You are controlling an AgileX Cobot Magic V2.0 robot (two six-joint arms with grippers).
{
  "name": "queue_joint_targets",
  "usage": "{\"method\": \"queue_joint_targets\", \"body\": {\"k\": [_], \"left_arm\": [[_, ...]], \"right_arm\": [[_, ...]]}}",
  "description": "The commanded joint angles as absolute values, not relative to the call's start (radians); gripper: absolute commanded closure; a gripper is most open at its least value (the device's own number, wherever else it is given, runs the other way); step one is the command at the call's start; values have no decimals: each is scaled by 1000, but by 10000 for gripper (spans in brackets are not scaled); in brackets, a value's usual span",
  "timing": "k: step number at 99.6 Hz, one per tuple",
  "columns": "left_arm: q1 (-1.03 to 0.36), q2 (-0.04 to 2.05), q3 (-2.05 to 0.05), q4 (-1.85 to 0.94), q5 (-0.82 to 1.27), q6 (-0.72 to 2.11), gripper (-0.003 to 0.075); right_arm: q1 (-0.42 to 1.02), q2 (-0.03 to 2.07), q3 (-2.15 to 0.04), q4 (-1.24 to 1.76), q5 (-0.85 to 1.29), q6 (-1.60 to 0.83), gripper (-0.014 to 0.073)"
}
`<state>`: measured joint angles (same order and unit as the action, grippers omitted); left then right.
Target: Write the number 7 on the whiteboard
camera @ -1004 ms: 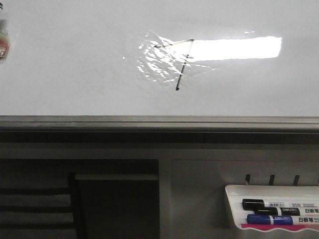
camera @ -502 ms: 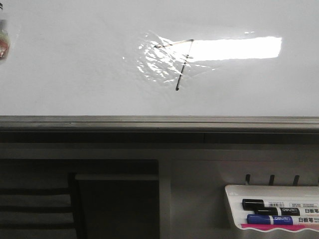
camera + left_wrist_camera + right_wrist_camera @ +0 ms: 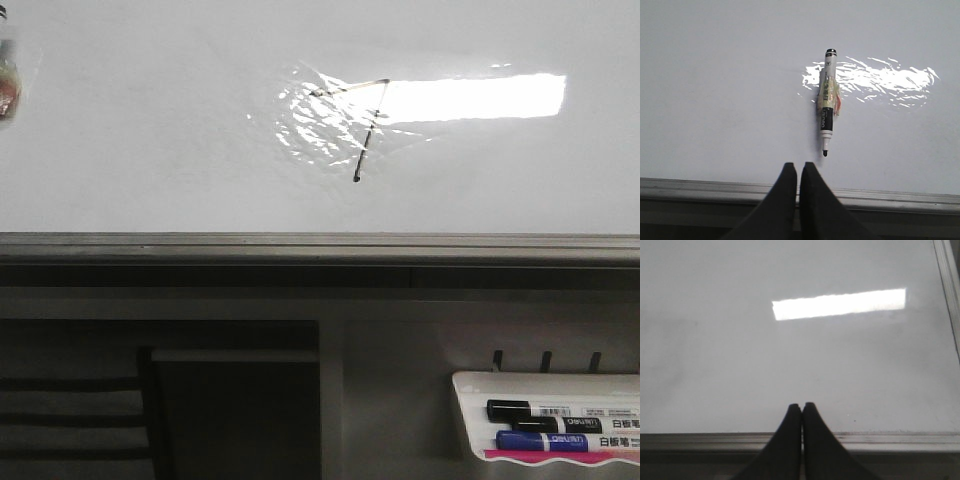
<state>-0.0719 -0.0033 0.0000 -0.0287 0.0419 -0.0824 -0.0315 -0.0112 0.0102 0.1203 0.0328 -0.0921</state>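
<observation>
The whiteboard [image 3: 150,140] fills the upper front view, with a grey edge rail [image 3: 300,245] along its near side. A thin black number 7 [image 3: 366,130] is drawn on it over a wrinkled shiny patch [image 3: 310,120]. In the left wrist view an uncapped black marker [image 3: 827,102] lies on the whiteboard [image 3: 715,90], tip toward my left gripper [image 3: 798,166], which is shut and empty just short of it. My right gripper [image 3: 802,406] is shut and empty over the whiteboard [image 3: 715,340] near its rail. Neither gripper shows in the front view.
A small white marker tray [image 3: 550,420] hangs at the lower right below the board, holding two black markers [image 3: 545,409] and a blue marker [image 3: 560,441]. A taped object [image 3: 8,85] sits at the board's far left edge. Dark shelving [image 3: 200,400] lies below the rail.
</observation>
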Motion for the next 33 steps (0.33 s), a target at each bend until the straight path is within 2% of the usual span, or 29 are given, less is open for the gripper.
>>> {"method": "queue_joint_targets", "body": {"k": [1, 33], "left_arm": [[-82, -34, 33, -38, -33, -93, 741], [-82, -34, 33, -38, -33, -93, 741]], "right_arm": [[-37, -30, 39, 112, -62, -98, 665], [-37, -30, 39, 112, -62, -98, 665]]}}
